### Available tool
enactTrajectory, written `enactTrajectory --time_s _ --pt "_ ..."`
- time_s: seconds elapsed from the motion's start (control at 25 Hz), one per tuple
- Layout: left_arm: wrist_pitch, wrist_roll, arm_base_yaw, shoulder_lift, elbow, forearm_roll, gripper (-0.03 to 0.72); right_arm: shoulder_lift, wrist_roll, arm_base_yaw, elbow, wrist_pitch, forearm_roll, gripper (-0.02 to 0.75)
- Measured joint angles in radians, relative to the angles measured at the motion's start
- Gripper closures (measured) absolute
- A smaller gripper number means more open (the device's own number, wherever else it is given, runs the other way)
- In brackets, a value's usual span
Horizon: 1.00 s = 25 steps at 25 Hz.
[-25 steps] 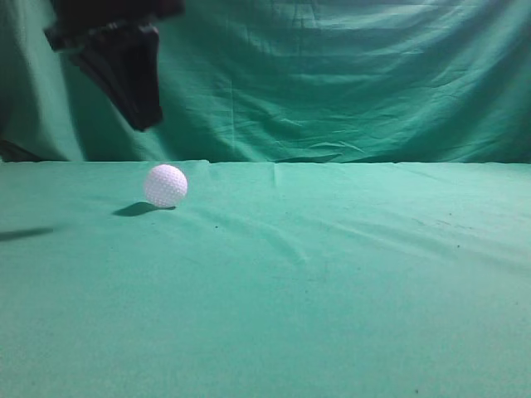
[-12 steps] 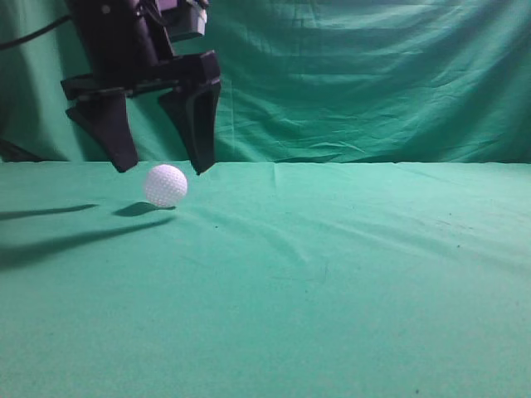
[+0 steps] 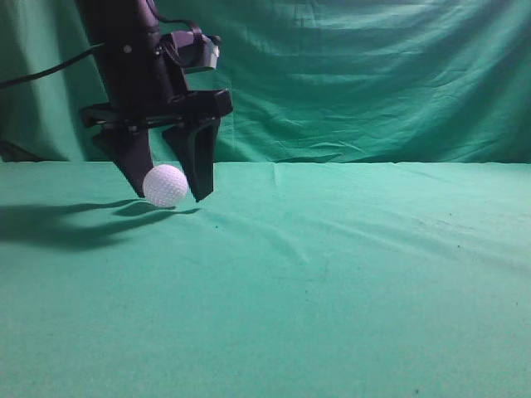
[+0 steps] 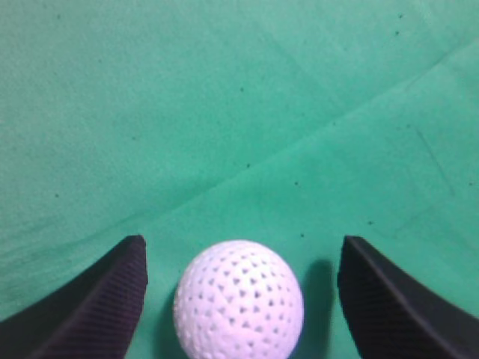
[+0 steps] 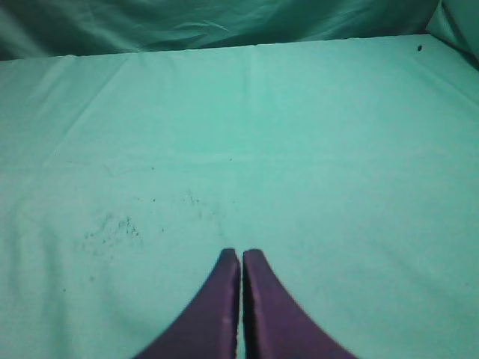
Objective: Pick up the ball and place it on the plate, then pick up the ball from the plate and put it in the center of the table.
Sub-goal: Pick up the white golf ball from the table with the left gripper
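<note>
The ball point(image 3: 165, 185) rests on the bench point(image 3: 348, 274) at its left side, directly between the two fingers of the left hand point(image 3: 167, 192), which stand apart with a gap showing on each side of the ball in the left wrist view, so in my judgement the coming move needs only a closing of that hand. The right hand point(image 5: 241, 299) has its fingers pressed together, holds nothing and has no ball in its view, so the left arm is plainly the nearer. The ball is a small white dimpled sphere with no long axis, narrower than the spread of the fingers; no plate shows in any view.
</note>
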Motion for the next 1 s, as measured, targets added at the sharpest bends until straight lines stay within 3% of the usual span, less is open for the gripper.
enactTrajectory --time_s 0.24,0.4,0.44,0.76,1.0 --pt "0.000 0.000 0.000 0.011 0.000 0.009 0.167 0.000 0.000 0.000 0.000 0.000 0.000 0.738" --pt "0.009 -0.002 0.000 0.015 -0.004 0.013 0.381 0.000 0.000 0.000 0.000 0.000 0.000 0.738" --pt "0.017 -0.002 0.000 0.016 -0.009 0.017 0.398 0.000 0.000 0.000 0.000 0.000 0.000 0.738" --pt "0.210 -0.002 0.000 0.008 -0.174 0.077 0.384 0.000 0.000 0.000 0.000 0.000 0.000 0.738" --pt "0.279 -0.046 0.036 -0.152 -0.164 0.089 0.384 0.000 0.000 0.000 0.000 0.000 0.000 0.738"
